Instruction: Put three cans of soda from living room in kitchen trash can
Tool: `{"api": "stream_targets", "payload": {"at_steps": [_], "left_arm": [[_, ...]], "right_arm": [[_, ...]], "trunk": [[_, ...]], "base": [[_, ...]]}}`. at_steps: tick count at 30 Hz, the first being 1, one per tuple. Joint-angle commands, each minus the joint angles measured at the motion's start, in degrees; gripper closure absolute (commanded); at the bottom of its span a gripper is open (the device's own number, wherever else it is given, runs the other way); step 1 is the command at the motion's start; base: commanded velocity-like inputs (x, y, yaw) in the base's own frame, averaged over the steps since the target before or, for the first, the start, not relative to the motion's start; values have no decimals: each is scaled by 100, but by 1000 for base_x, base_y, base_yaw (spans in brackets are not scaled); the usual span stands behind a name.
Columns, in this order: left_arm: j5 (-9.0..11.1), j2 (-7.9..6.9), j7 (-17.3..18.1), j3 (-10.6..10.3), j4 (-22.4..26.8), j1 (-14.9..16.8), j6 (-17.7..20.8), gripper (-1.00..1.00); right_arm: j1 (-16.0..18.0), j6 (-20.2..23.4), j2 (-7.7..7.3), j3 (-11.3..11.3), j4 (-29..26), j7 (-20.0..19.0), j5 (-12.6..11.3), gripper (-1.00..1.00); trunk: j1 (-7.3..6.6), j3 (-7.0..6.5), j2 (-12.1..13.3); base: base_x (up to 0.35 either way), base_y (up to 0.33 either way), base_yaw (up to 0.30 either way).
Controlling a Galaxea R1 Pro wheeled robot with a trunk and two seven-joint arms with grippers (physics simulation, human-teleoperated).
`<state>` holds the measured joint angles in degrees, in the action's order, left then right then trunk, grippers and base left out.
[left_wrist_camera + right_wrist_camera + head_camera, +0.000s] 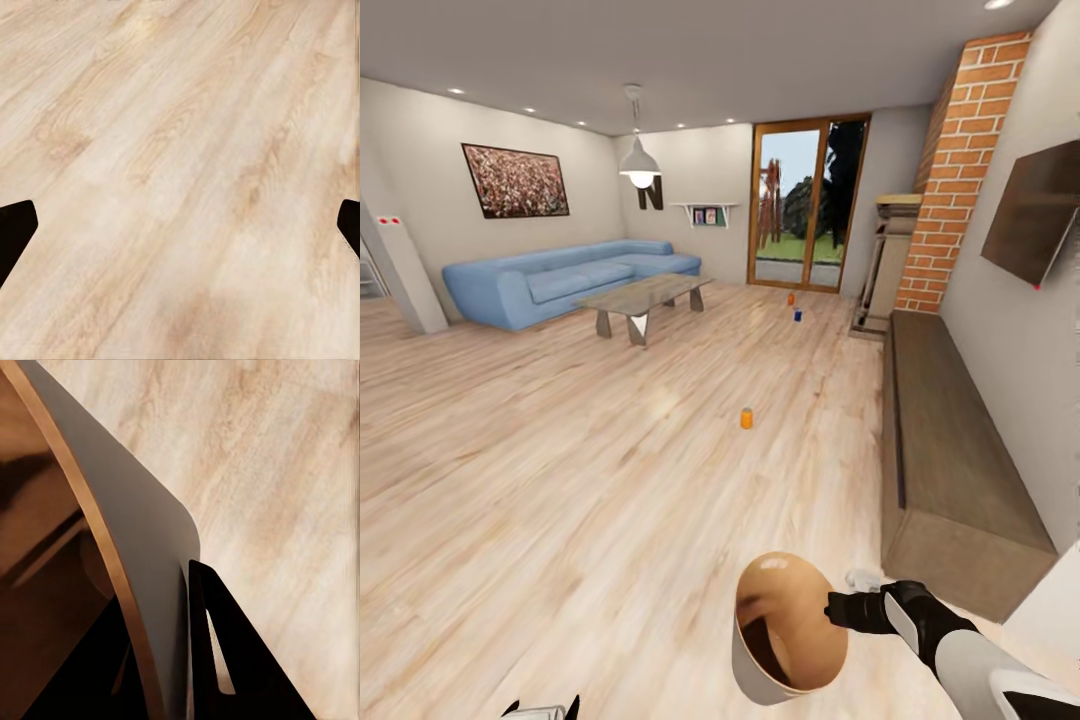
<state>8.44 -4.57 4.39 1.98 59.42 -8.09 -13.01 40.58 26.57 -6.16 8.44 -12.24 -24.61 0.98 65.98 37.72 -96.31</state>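
My right gripper (838, 607) is shut on the rim of the trash can (785, 630), a tapered bin with a pale outside and a glossy brown inside, held low in front of me. In the right wrist view the bin's wall (142, 532) runs between the dark fingers (232, 660). One orange soda can (746, 418) stands alone on the pale wood floor ahead. Farther off, near the glass door, a second orange can (791, 298) and a dark blue can (797, 315) stand close together. My left gripper (180, 232) is open over bare floor, and its tips (540, 710) peek in below.
A blue sofa (560, 280) and a glass coffee table (645, 298) stand at the back left. A long low brown bench (950, 450) lines the right wall below a dark screen (1040, 210), with a brick chimney (960, 170) behind. A glass door (805, 205) closes the far end.
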Motion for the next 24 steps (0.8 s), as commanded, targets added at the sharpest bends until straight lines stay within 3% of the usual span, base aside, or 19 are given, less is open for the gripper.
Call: {"api": "stream_targets", "payload": {"at_steps": [1,15,24], "left_arm": [[0,0,0,-2,0,0,0,-100],[0,0,2,1,-2,0,0,-100],[3,0,8,12,-1,0,0,-100]], "right_arm": [[3,24,1,53,-1,-34,-106,100],[3,24,1,46,-5,-28,-106,100],[3,24,1,5,-6,-27,-106,100]], "trunk": [[0,4,0],[0,64,0],[0,85,0]], "base": [[326,0,-201],[326,3,-213],[326,116,-231]]}}
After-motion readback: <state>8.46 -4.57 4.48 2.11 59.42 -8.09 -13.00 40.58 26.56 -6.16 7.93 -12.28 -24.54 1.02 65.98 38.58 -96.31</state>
